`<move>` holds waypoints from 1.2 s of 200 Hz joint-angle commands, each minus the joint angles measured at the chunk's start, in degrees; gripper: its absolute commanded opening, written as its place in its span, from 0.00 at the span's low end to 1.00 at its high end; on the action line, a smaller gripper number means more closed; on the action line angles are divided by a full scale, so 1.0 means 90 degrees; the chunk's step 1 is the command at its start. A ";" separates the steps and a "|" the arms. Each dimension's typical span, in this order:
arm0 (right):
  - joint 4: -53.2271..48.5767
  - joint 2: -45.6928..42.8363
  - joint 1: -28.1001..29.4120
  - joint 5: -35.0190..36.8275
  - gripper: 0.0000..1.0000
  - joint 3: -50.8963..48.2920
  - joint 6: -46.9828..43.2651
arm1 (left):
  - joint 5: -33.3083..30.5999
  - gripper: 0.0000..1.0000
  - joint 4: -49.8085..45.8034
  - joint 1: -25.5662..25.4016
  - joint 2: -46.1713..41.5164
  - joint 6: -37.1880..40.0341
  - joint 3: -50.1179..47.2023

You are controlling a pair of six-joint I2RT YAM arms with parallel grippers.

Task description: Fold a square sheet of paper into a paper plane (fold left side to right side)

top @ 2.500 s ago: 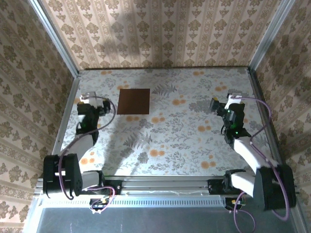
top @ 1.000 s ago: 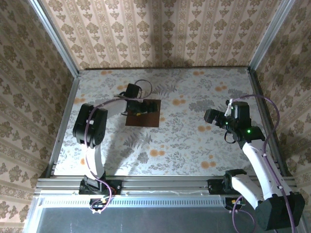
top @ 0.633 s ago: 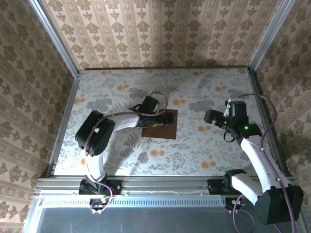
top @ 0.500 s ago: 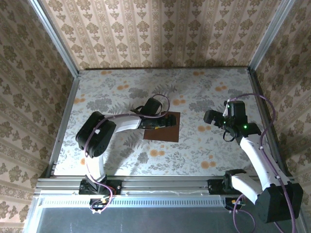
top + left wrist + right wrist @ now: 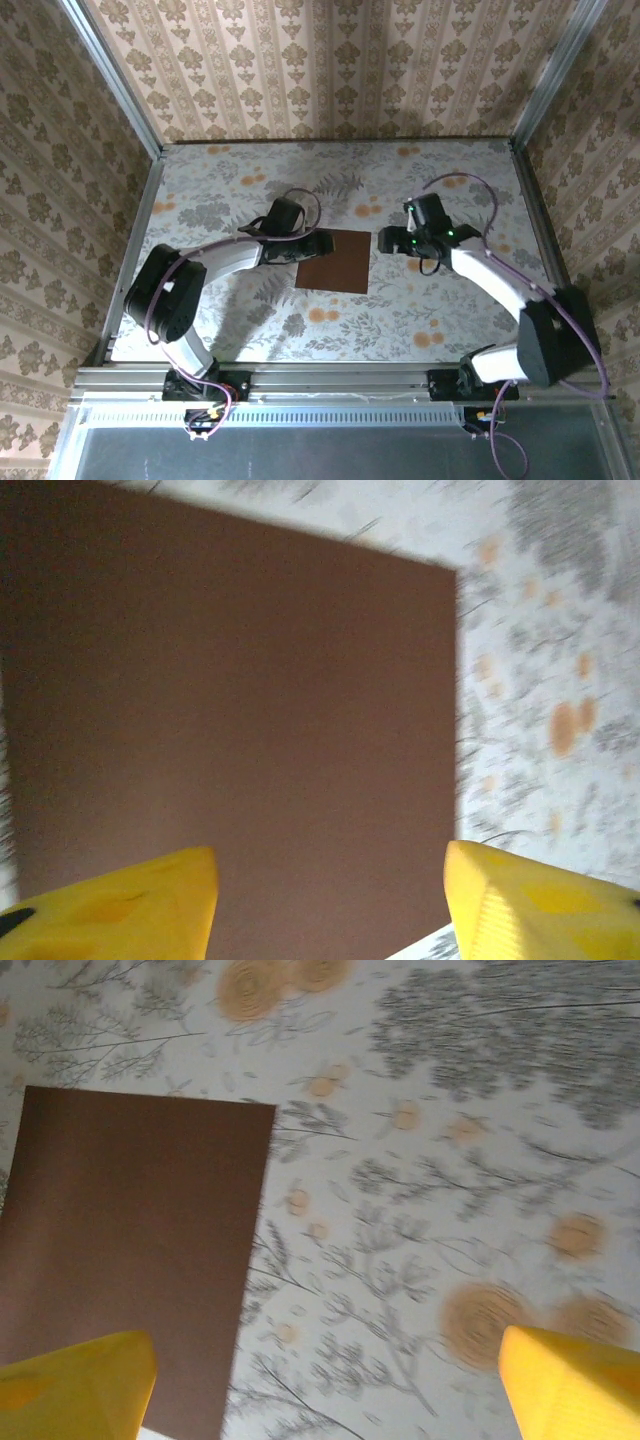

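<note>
White-and-black arms [image 5: 228,254], apparently purple cables [image 5: 457,177], yellow jaws.

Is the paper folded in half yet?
No, the square sheet of paper lies flat as one full square with no crease.

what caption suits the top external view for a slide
Flat square sheet of paper, left gripper over its left side, right gripper just off its right edge
</note>
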 commanded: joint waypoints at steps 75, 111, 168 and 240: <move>0.0244 0.2798 0.0642 0.0035 0.85 0.2033 -0.0124 | 0.0436 0.39 -0.0258 0.0157 0.0266 0.0089 -0.0282; 0.0067 0.3381 0.0764 0.0135 0.86 0.2435 -0.0156 | 0.0424 0.39 -0.0258 0.0142 0.0445 0.0051 -0.0331; -0.0150 0.3769 0.0944 0.0017 0.86 0.2530 -0.0124 | 0.0399 0.39 -0.0144 0.0069 0.0537 -0.0098 -0.0497; -0.0370 0.3438 0.1226 -0.0348 0.81 0.2344 -0.0023 | 0.0430 0.39 -0.0023 0.0015 0.0561 -0.0196 -0.0501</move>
